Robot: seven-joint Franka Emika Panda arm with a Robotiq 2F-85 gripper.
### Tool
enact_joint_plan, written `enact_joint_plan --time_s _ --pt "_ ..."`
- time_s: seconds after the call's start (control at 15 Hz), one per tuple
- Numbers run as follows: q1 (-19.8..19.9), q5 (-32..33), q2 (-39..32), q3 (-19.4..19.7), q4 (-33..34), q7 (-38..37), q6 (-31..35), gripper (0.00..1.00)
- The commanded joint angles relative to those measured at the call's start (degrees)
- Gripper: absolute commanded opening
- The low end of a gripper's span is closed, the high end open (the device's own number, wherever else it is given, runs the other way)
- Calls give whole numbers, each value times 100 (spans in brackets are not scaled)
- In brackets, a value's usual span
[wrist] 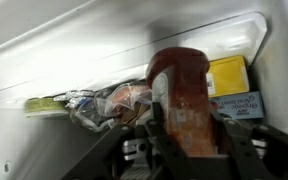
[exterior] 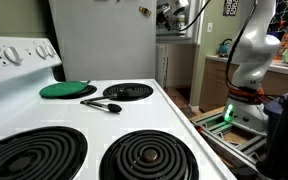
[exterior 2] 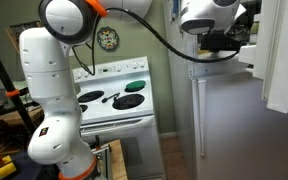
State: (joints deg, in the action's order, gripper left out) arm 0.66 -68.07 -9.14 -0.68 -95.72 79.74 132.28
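In an exterior view, a green lid (exterior: 67, 89) and a black utensil (exterior: 102, 104) are seen on the stove (exterior: 184, 125). In an exterior view, the claw (exterior 2: 222, 40) is seen high at the refrigerator (exterior 2: 234, 120). In the wrist view, a red bottle (wrist: 181, 95) (upright) is clamped in the claw, with a yellow box (wrist: 229, 75) just behind.

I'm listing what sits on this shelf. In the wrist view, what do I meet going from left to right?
Flat yellow-green item → crumpled plastic bags → red bottle, gripped in the pincer → yellow box.
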Motion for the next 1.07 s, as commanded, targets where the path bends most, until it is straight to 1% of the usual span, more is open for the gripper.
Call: enact_joint_plan --time_s 0.0,0.53,0.6,0.67,0.8,0.93,1.0 --pt "22 30 -162 -57 178 238 -84 19" --pt "-18 120 -331 -147 217 404 -9 19" --pt "-21 157 -349 -147 233 401 13 60" --pt "-13 167 -360 -147 261 382 4 70" --pt "29 234 -338 -123 284 346 -95 83" --pt "77 256 -301 -101 336 337 -148 99" --pt "94 247 -289 -96 368 342 -149 100"
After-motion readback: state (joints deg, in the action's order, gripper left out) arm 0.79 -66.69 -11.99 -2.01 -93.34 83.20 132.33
